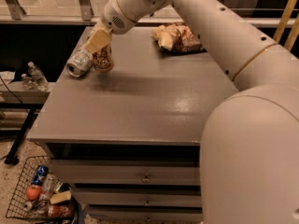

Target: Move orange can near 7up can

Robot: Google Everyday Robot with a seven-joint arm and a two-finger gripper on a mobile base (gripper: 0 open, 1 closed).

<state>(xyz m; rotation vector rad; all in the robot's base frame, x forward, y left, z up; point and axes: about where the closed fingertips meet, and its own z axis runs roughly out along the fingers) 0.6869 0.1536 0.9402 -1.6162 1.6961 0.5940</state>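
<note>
I have the hand [99, 45] out over the far left part of the table [140, 106], at the end of the white arm [196, 27] that sweeps in from the right. Its tan fingers [97, 40] are pinched on the upper part of the orange can [104, 60], which hangs below them, close to upright with a slight tilt. I cannot tell whether the can's base touches the tabletop or sits just above it. The 7up can [78, 64] lies on its side by the table's left edge, its silver end turned toward me and to the left. The orange can is just beside it on its right, and the two look to be touching or all but touching. At the far side of the table, well apart from both cans, a brown-and-yellow snack bag [177, 37] lies flat. Under the tabletop I see drawers [140, 176] with small pulls. On the floor at lower left stands a wire basket [18, 195] holding cans and other items, and left of the table two clear plastic bottles [35, 76] stand on a lower ledge
</note>
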